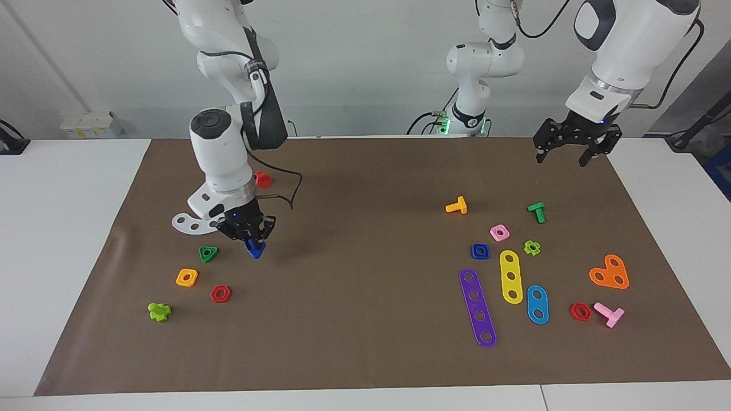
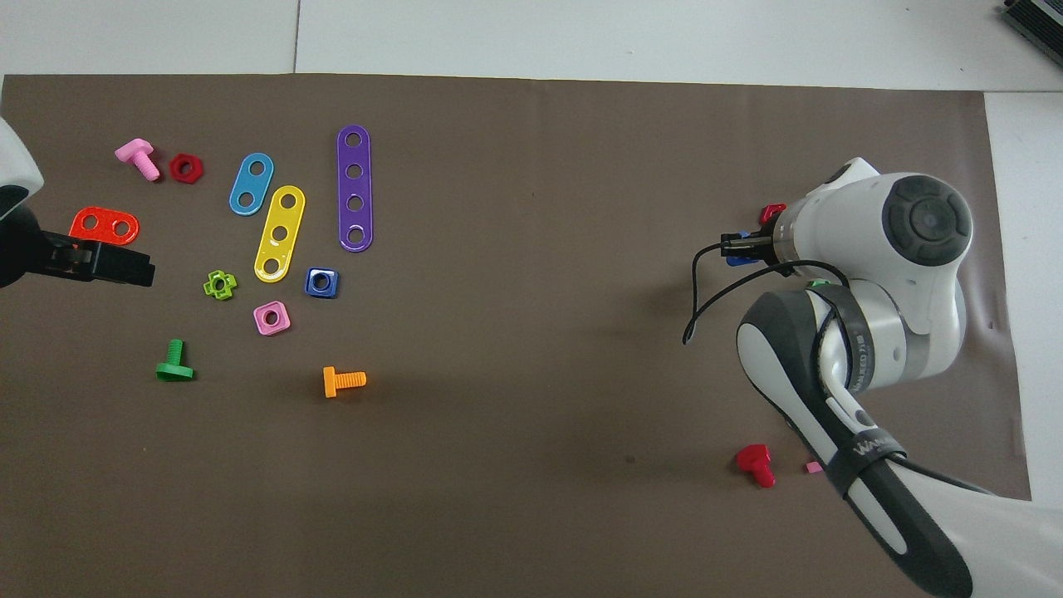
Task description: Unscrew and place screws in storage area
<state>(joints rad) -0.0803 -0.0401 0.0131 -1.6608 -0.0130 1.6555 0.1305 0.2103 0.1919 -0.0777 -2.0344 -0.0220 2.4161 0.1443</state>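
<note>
My right gripper (image 1: 252,237) is shut on the dark-blue bolt (image 1: 255,249), triangular head down, well above the mat. It hangs over the storage area (image 1: 165,254), beside the green triangular nut (image 1: 208,253) and the white curved strip (image 1: 185,223). The orange square nut (image 1: 187,277) and red hex nut (image 1: 220,294) lie close by. In the overhead view the right arm covers most of this group; a bit of the bolt (image 2: 738,259) shows. The blue square nut (image 1: 480,251) lies toward the left arm's end. My left gripper (image 1: 571,151) waits open and empty over the mat's corner.
Purple (image 1: 477,307), yellow (image 1: 511,276) and blue (image 1: 537,304) strips, an orange heart plate (image 1: 610,272), pink nut (image 1: 499,232), orange bolt (image 1: 457,206), green bolt (image 1: 537,211) lie toward the left arm's end. A red bolt (image 1: 262,179) and lime bolt (image 1: 159,311) lie near the storage area.
</note>
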